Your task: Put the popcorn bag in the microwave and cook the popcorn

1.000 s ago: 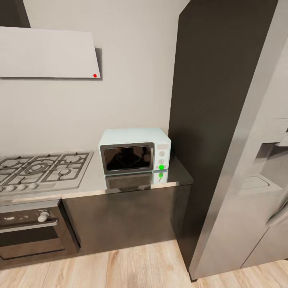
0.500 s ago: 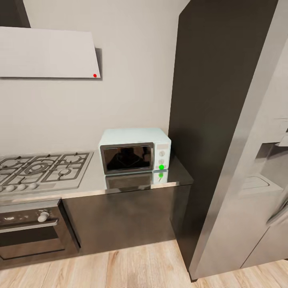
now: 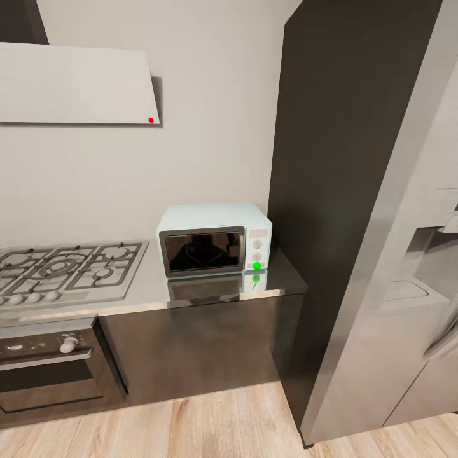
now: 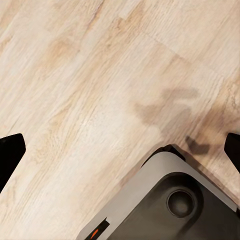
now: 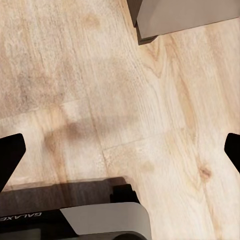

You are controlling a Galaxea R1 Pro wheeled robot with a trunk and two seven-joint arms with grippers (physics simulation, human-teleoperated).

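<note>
While the head camera looks down at the kitchen wall, the microwave (image 3: 215, 239) sits at the right end of the desk (image 3: 146, 286), its dark glass door shut and facing out, two white knobs above a green dot (image 3: 256, 266) on its right panel. Its front is mirrored in the shiny steel top. A tall dark cabinet (image 3: 343, 159) rises just beside it on the right, and a grey fridge (image 3: 407, 305) stands nearer still, crowding that side. Left of the microwave lies a gas hob (image 3: 67, 267) with grey grates, and under it a dark oven (image 3: 51, 369) with a silver knob. A pale hood (image 3: 76, 86) with a red dot hangs on the wall above the hob. Wood floor (image 3: 210, 426) runs along the cabinet fronts.

Both wrist cameras look down at that floor. The left end effector (image 4: 120, 150) has its black fingertips (image 4: 10, 152) wide apart at the picture's edges, holding nothing, above part of the robot's grey base (image 4: 170, 200). The right end effector (image 5: 120, 155) is spread the same way, fingertips (image 5: 10, 155) wide, empty. Both hang low over the floor, well apart from the microwave up on the desk.
</note>
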